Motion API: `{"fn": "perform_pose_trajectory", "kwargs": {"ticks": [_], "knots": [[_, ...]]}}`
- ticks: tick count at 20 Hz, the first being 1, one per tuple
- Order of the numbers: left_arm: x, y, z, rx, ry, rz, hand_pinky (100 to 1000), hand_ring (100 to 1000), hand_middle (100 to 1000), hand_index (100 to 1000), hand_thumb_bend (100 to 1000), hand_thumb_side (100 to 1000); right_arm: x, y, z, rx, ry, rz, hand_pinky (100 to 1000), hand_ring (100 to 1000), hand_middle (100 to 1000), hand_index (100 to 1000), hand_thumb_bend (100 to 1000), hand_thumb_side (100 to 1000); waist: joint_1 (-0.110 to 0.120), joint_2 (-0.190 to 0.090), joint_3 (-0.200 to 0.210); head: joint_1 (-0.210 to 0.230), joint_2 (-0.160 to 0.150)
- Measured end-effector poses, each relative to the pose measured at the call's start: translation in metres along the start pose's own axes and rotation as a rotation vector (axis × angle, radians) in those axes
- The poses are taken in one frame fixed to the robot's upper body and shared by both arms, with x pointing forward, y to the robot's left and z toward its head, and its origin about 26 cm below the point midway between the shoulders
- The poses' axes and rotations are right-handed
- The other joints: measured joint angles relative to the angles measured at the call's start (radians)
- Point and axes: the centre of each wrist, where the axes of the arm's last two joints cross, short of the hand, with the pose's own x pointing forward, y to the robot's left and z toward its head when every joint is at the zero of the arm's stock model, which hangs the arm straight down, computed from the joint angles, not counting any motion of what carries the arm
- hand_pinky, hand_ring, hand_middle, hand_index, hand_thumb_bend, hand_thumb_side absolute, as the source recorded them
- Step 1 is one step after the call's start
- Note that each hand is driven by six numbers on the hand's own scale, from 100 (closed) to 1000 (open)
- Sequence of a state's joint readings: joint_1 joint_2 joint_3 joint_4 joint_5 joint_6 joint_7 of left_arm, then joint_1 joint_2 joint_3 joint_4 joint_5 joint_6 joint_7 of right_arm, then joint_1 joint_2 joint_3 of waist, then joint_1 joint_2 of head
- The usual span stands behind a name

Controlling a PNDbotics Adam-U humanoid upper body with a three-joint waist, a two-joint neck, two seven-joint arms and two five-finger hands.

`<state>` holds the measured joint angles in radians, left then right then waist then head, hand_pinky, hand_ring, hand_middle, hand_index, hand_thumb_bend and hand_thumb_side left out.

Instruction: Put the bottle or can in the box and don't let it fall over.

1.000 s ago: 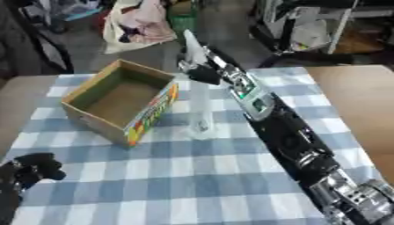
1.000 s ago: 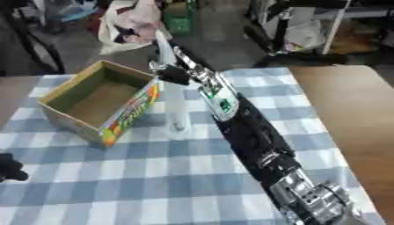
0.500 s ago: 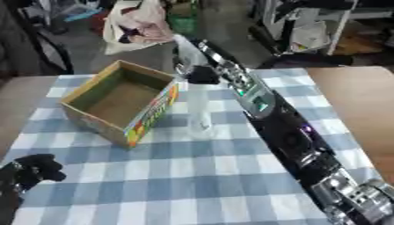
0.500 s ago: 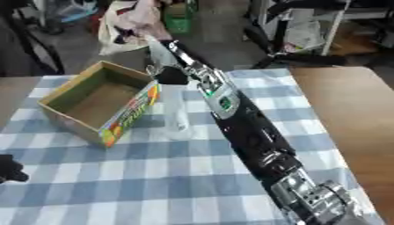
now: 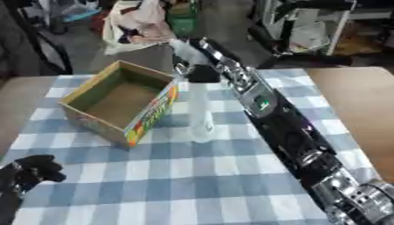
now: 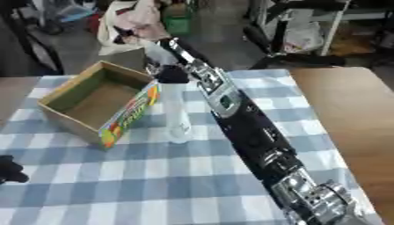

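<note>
Left eye view. We see one cardboard box (image 5: pixel 115 102), open at the top, with green inner walls and a coloured print on its near right side. It sits on a surface (image 5: pixel 192 176) covered with a blue-and-white checked cloth. One clear bottle (image 5: pixel 200 115) stands upright on the cloth just beside the box's right side, outside it; whether the two touch we cannot tell. One long black arm with silver joints enters from the lower right corner and stretches to the far edge of the surface. Its right robot hand (image 5: pixel 198 70) is around the bottle's upper part, near the box's far right corner. We cannot tell whether its fingers grip the bottle firmly. One left robot hand (image 5: pixel 31 169) shows at the lower left edge, dark, its fingers curled and with nothing in them.

Right eye view. We count the same things: one box (image 6: pixel 96 99), one bottle (image 6: pixel 178 118), one arm. The bottle again stands upright on the cloth, close to the box's printed side and left of the arm. The right robot hand (image 6: pixel 171 74) is a dark shape around the bottle's upper part. Only a dark edge of the left robot hand (image 6: pixel 9 169) shows at the left border.
</note>
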<state>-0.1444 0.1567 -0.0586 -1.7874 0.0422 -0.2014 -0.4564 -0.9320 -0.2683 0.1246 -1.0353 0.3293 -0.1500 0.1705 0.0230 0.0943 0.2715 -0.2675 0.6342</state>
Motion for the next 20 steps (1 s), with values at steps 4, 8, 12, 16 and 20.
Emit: {"fn": "perform_pose_trajectory", "kwargs": {"ticks": [4, 8, 12, 16, 20], "knots": [[0.000, 0.000, 0.000, 0.000, 0.000, 0.000, 672, 611, 615, 788, 204, 1000, 0.000, -0.001, 0.000, -0.021, 0.005, -0.006, 348, 740, 389, 492, 100, 408, -0.001, 0.000, 0.000, -0.001, -0.003], [0.000, -0.001, -0.001, -0.004, -0.001, 0.001, 671, 611, 614, 787, 209, 1000, 0.001, -0.010, 0.001, -0.056, 0.008, -0.014, 346, 737, 387, 490, 100, 326, -0.004, 0.000, 0.003, -0.002, -0.004], [0.000, -0.003, -0.006, -0.021, -0.007, 0.007, 671, 612, 614, 787, 210, 1000, 0.007, -0.025, -0.002, -0.100, -0.004, -0.031, 349, 734, 386, 488, 100, 334, -0.021, -0.001, 0.024, -0.008, -0.004], [0.004, -0.005, -0.019, -0.069, -0.039, 0.011, 671, 613, 614, 787, 215, 1000, 0.018, -0.050, -0.006, -0.158, -0.031, -0.031, 360, 736, 385, 487, 100, 345, -0.044, 0.003, 0.071, -0.027, -0.023], [0.013, -0.007, -0.038, -0.128, -0.090, 0.010, 671, 613, 614, 787, 218, 1000, 0.034, -0.079, -0.013, -0.230, -0.072, -0.032, 376, 737, 384, 485, 100, 362, -0.076, 0.026, 0.156, -0.073, -0.059]]}}
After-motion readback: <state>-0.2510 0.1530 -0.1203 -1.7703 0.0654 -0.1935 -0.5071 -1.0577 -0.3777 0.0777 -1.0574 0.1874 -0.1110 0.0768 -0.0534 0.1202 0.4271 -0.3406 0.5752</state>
